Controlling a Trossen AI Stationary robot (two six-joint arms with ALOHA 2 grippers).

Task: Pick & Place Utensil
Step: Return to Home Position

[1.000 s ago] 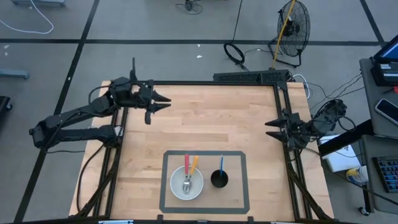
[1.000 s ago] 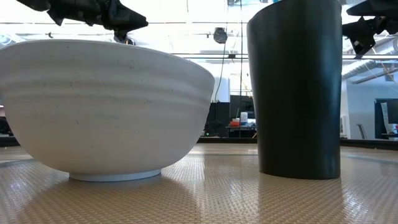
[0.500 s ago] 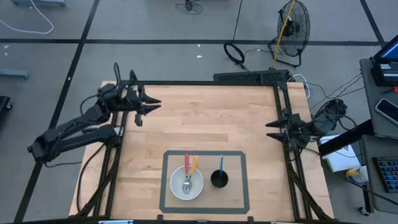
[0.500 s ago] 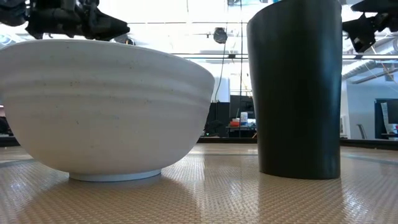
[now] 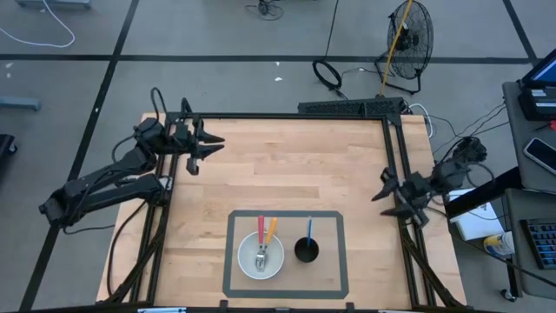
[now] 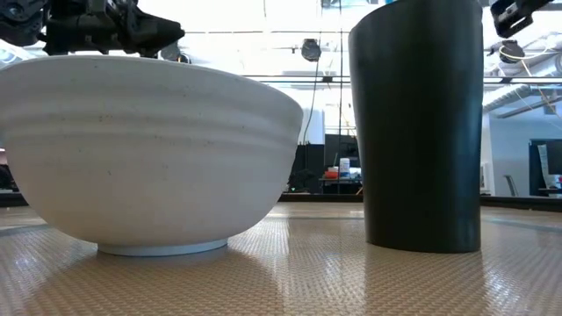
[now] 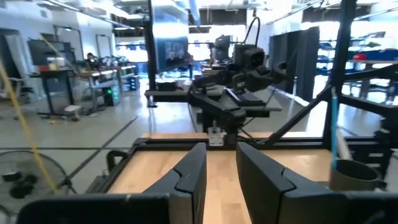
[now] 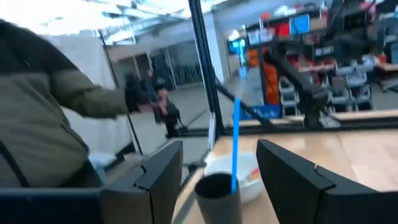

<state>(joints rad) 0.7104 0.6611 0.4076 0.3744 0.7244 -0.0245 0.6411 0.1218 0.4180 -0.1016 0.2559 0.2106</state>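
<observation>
Both arms have drawn back: the left gripper [image 5: 213,145] sits at upper left, the right gripper [image 5: 384,193] lower along the right edge, both with fingers spread and empty. Lower centre, the blue straw [image 5: 309,229] stands in the black cup [image 5: 304,254] beside the bowl [image 5: 246,257]. Light, probably bendy, it wants a gentle pinch above the rim.
</observation>
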